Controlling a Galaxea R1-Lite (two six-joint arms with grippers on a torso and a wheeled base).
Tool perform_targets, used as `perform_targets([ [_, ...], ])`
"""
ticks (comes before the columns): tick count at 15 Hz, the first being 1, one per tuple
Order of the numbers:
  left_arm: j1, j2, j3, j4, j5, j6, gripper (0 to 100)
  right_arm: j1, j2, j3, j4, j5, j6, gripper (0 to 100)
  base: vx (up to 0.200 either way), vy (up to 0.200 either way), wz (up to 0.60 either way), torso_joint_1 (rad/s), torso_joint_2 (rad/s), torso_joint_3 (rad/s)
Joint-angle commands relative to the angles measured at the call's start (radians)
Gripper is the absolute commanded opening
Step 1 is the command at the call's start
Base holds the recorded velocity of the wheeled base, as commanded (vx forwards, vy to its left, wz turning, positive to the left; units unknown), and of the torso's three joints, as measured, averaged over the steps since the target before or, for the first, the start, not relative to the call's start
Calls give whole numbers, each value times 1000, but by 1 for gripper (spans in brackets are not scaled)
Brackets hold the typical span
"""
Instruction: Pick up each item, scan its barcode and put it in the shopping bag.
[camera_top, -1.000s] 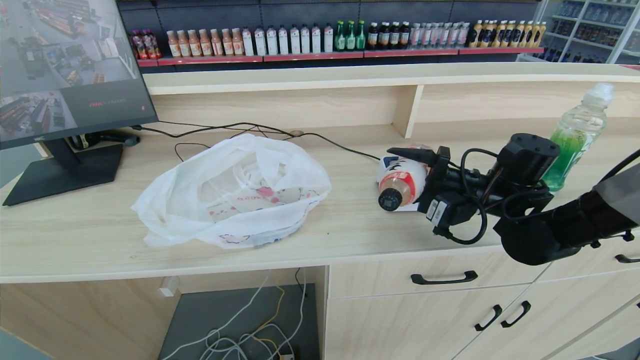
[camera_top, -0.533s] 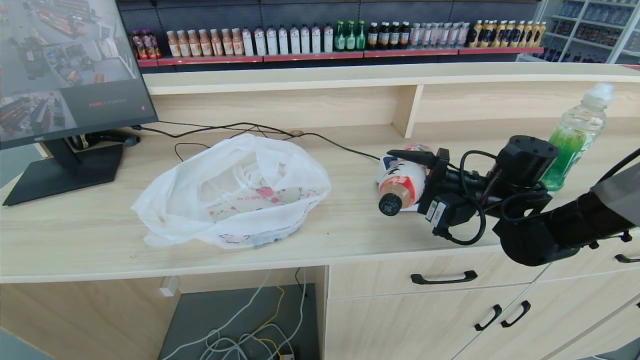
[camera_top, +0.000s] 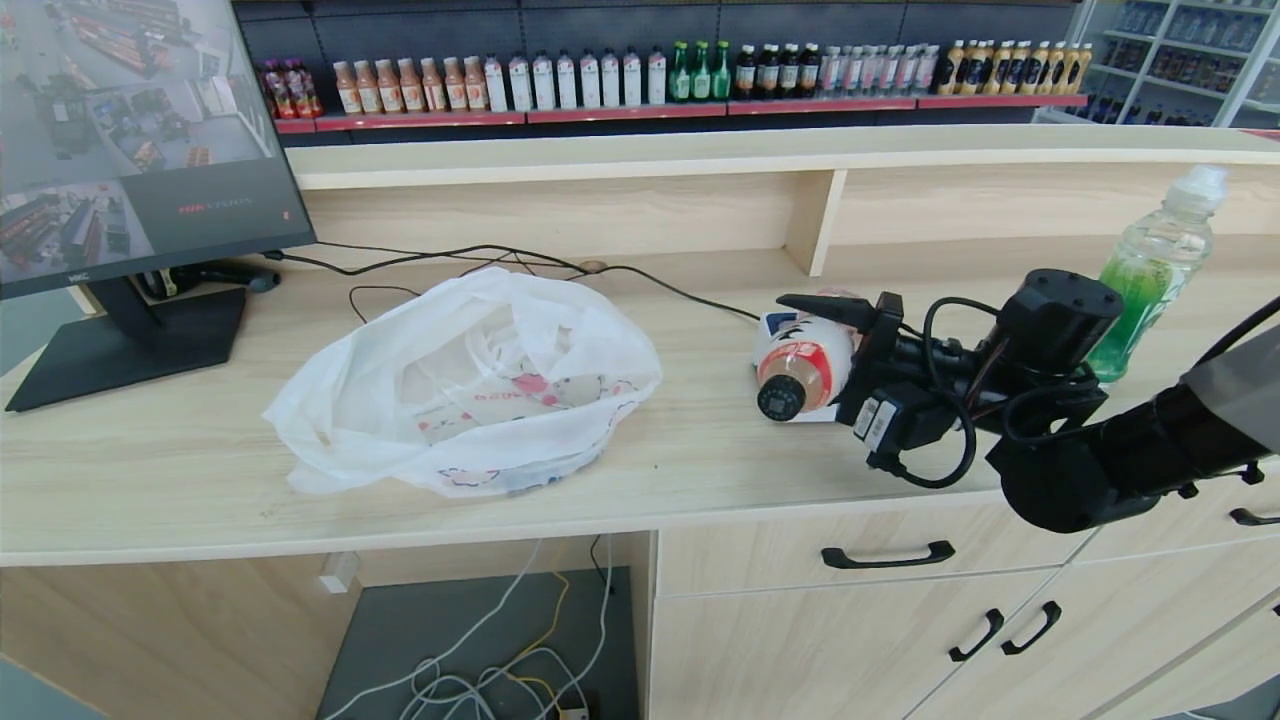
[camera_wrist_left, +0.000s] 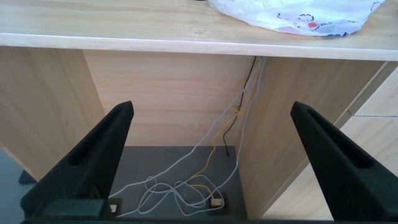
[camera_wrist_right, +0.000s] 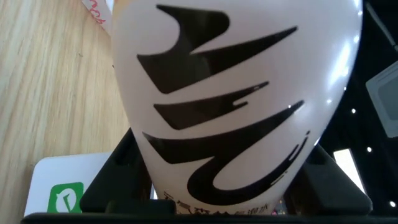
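bright, even indoor light, soft faint shadows, small glare spots on the bottle, head view's edges bowed.

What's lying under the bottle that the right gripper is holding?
A white box with a green mark lies on the counter beneath the bottle in the right gripper. The bottle covers most of it.

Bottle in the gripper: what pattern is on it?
The bottle is white with black swooping stripes, clearest in the right wrist view.

right of the shopping bag, the right gripper is covering the rear of the bottle, and farther right the arm is hiding the base of the green bottle. the bag's film is veiling its contents. left of the bag, the monitor is running off the picture's edge.
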Motion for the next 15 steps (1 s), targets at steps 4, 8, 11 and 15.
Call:
perform_targets([
  [4, 0, 0, 0, 0, 0, 0, 100, 0, -11, 1, -45, 0, 40, 0, 0, 0, 0, 0, 0, 0],
  [8, 0, 0, 0, 0, 0, 0, 100, 2, -33, 22, -194, -7, 181, 0, 0, 0, 0, 0, 0, 0],
  [11, 0, 0, 0, 0, 0, 0, 100, 13, -108, 38, -228, -13, 253, 0, 0, 0, 0, 0, 0, 0],
  [15, 0, 0, 0, 0, 0, 0, 100, 88, -166, 73, -277, -113, 414, 0, 0, 0, 0, 0, 0, 0],
])
